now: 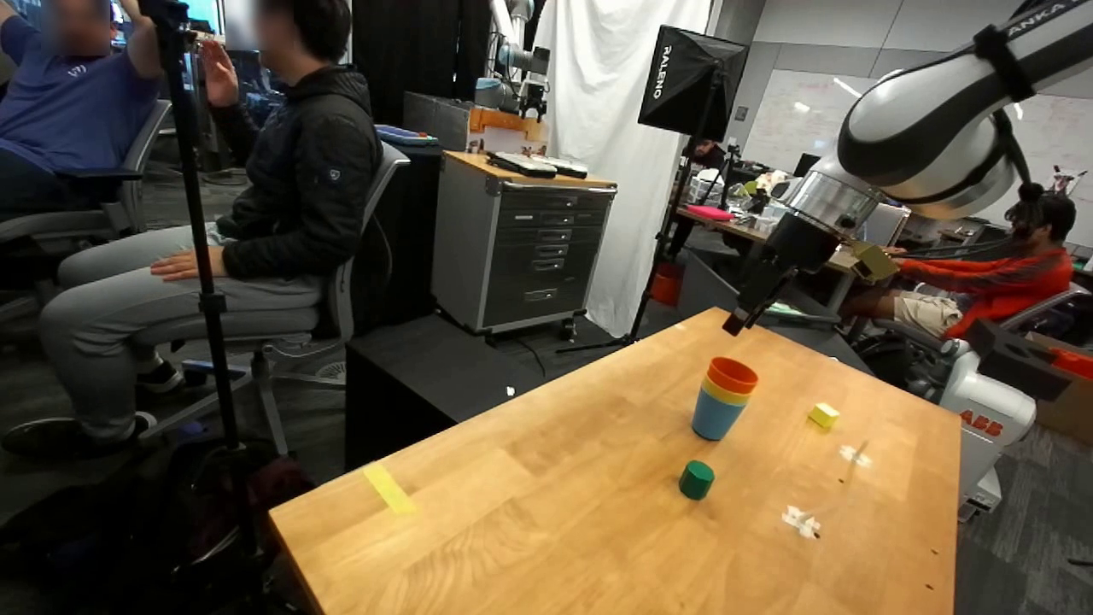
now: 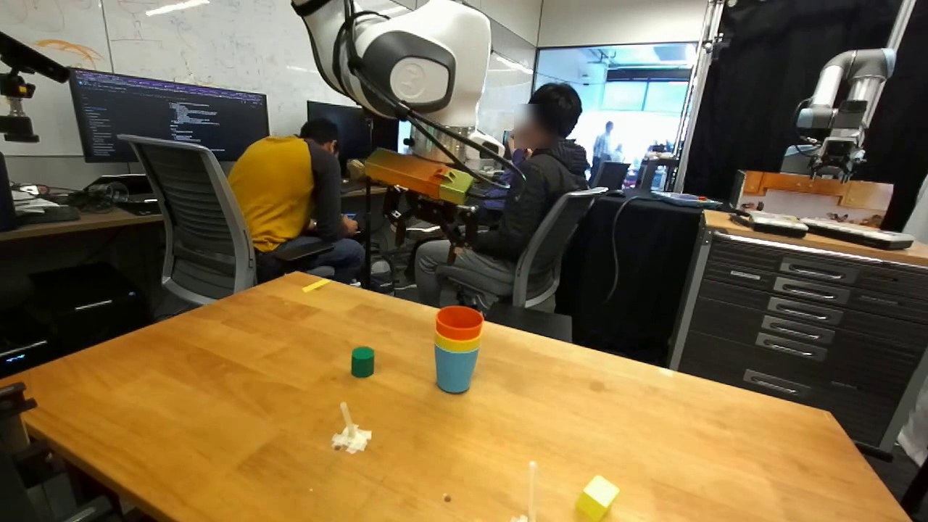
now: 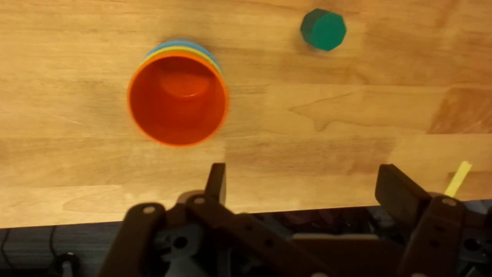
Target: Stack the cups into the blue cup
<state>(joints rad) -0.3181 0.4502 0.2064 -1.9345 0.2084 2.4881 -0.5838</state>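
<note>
Three cups stand nested and upright on the wooden table in both exterior views. The blue cup (image 2: 456, 370) is at the bottom, the yellow cup (image 2: 458, 344) sits inside it with only a band showing, and the orange cup (image 2: 459, 326) is innermost and on top. From above, the wrist view looks into the orange cup (image 3: 178, 115), which holds nothing. My gripper (image 3: 301, 167) is open, its fingers wide apart with nothing between them. In an exterior view the gripper (image 1: 736, 325) hangs above the stack, apart from it.
A dark green block (image 1: 697, 480) stands near the stack. A yellow cube (image 1: 824, 416) lies on the table (image 1: 546, 512). Thin upright sticks (image 2: 346, 415) are taped down. Yellow tape (image 1: 388, 489) marks one end. In the wrist view the table's edge runs below the gripper.
</note>
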